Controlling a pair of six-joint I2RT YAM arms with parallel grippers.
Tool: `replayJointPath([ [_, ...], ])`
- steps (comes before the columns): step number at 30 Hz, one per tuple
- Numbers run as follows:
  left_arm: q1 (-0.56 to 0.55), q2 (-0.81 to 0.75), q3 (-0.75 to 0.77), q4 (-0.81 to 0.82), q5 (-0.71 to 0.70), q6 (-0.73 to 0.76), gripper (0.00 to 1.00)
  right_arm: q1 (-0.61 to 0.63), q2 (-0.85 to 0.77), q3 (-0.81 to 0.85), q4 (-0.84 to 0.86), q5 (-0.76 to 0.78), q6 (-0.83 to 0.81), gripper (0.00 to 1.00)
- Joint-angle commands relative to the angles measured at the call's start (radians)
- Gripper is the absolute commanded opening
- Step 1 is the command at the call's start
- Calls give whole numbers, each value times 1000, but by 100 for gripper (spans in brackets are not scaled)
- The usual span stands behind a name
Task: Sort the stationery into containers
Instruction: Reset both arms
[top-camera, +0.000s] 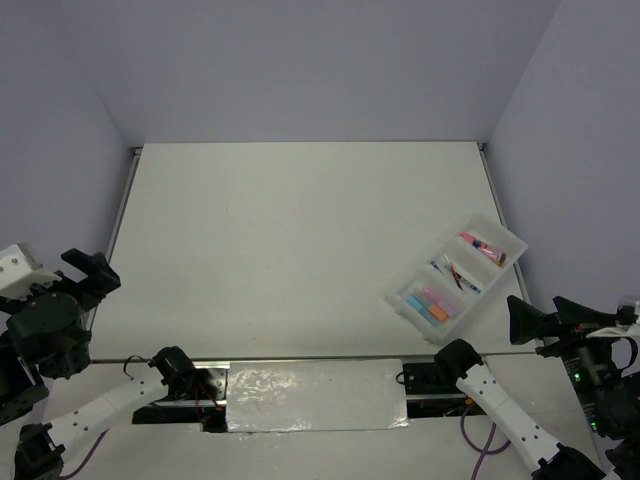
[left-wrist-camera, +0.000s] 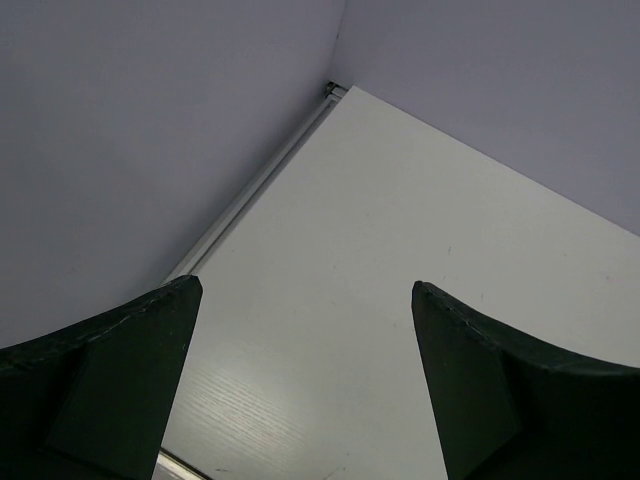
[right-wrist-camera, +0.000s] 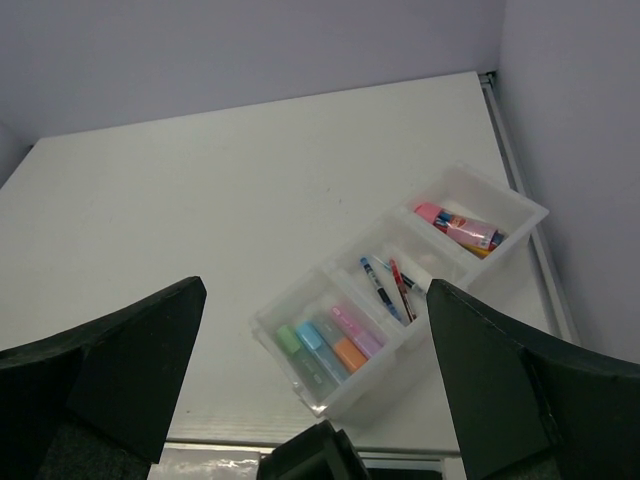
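The translucent white tray (top-camera: 395, 300) lies slanted at the table's right side and has three compartments (right-wrist-camera: 375, 385). Several pastel highlighters (right-wrist-camera: 330, 342) (top-camera: 432, 303) lie side by side in the nearest one. Thin red and blue pens (right-wrist-camera: 390, 288) (top-camera: 462, 275) fill the middle one, and a pink-orange tube (right-wrist-camera: 458, 226) (top-camera: 483, 247) rests in the farthest. My right gripper (right-wrist-camera: 315, 287) (top-camera: 545, 318) hangs open just near and right of the tray, holding nothing. My left gripper (left-wrist-camera: 305, 287) (top-camera: 88, 272) stands open at the far left edge over bare table.
A metal rail (left-wrist-camera: 255, 185) runs along the table's left edge below the purple wall, and another (right-wrist-camera: 520, 190) runs close behind the tray on the right. A shiny plastic-covered plate (top-camera: 315, 395) sits between the arm bases.
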Motion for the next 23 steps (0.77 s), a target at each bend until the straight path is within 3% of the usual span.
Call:
replayJointPath([
  [1, -3, -15, -7, 27, -30, 56, 99, 8, -7, -10, 0, 12, 20, 100],
  [7, -3, -18, -21, 59, -10, 112, 99, 8, -9, -15, 13, -1, 25, 100],
  [12, -3, -57, -101, 188, 90, 233, 99, 8, -12, -33, 55, -37, 28, 100],
  [23, -3, -72, -133, 181, 99, 233, 99, 8, 10, -65, 69, -48, 49, 100],
])
